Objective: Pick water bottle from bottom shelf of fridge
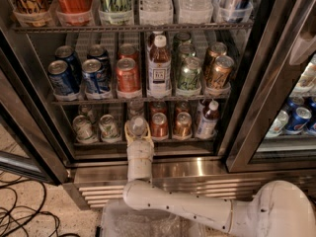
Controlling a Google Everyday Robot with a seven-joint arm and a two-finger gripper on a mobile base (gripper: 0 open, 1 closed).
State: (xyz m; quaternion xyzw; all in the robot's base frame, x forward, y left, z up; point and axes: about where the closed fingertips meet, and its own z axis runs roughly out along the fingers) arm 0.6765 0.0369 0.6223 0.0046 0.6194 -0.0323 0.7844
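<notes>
The water bottle (138,124) was flanked on the fridge's (163,169) bottom shelf (98,143) by the tool (138,132), grip state untellable, and the neighbouring can (159,125) might be toppled by a skewed withdrawal.

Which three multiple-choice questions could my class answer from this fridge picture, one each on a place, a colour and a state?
1. Where is the hand on the robot's white arm?
A) at the small clear plastic water bottle on the grey wire bottom shelf
B) at the top shelf
C) on the floor
2. What colour is the cap of the tall amber tea bottle on the middle shelf?
A) red
B) white
C) green
3. How does the water bottle sit?
A) lying down
B) upside down
C) upright

Answers: 1 A, the hand meets that bottle; 2 B, the cap is white; 3 C, its cap points up.
</notes>
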